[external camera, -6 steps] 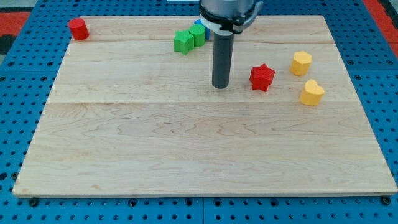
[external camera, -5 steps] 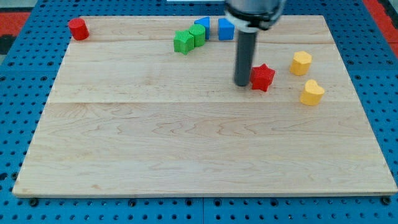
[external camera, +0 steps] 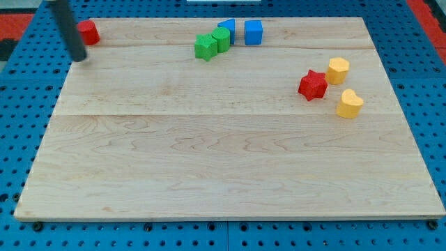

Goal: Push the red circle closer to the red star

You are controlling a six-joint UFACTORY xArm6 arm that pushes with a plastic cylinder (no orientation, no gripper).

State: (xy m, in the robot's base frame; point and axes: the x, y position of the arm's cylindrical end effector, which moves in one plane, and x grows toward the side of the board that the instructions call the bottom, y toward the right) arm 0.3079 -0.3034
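Observation:
The red circle [external camera: 88,31], a short red cylinder, stands at the board's top left corner. The red star [external camera: 313,85] lies far to the view's right, close beside the yellow blocks. My rod comes in from the top left, and my tip [external camera: 80,58] rests on the board just below and slightly left of the red circle, almost touching it.
Two green blocks [external camera: 211,43] and two blue blocks [external camera: 243,31] sit at the top middle. A yellow hexagon [external camera: 337,70] and a yellow heart-like block [external camera: 350,104] lie at the right of the red star. The wooden board [external camera: 223,167] sits on a blue pegboard.
My tip touched the red star and nudged it to the right toward the yellow blocks, then swept across the board to the top left beside the red circle.

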